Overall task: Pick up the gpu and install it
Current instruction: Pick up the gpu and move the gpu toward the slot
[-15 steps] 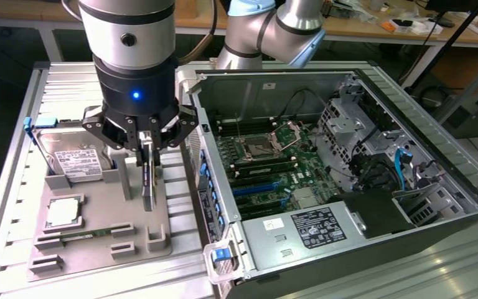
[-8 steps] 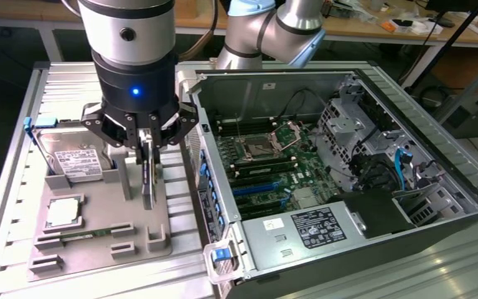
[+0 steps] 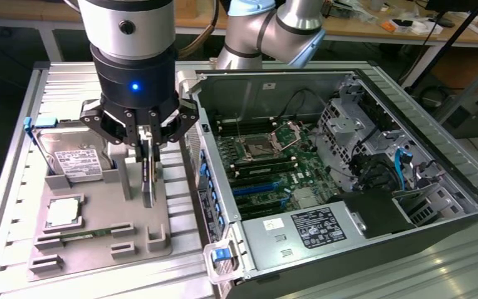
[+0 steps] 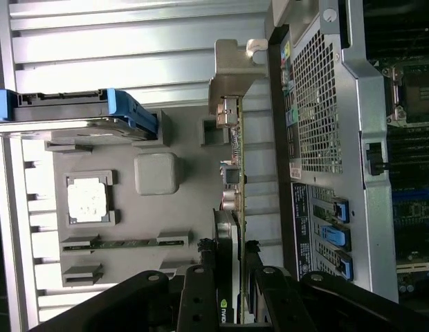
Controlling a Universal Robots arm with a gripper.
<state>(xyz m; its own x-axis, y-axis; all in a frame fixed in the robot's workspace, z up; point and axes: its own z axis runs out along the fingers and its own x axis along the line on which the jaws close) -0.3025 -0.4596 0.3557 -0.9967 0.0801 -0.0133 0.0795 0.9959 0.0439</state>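
The end effector (image 3: 146, 144) is clenched on the gpu (image 3: 149, 184). The card hangs on edge above the grey parts tray (image 3: 98, 255), just beside the open computer case (image 3: 264, 73). I'd judge that this upright, top-edge grip leaves its connector edge free.

Robotics lab or electronics workshop. A silver industrial robot arm with pale blue joint caps (image 3: 281, 25) carries a black pincer (image 3: 147, 149). Under the pincer, a grey moulded parts tray (image 3: 172, 205) sits on a ribbed aluminium table (image 3: 7, 237). Just beside the pincer lies an open metal desktop computer case (image 3: 256, 87), its green motherboard (image 3: 281, 168) exposed. Beyond the pincer, long wooden workbenches (image 3: 347, 30) hold small clutter.
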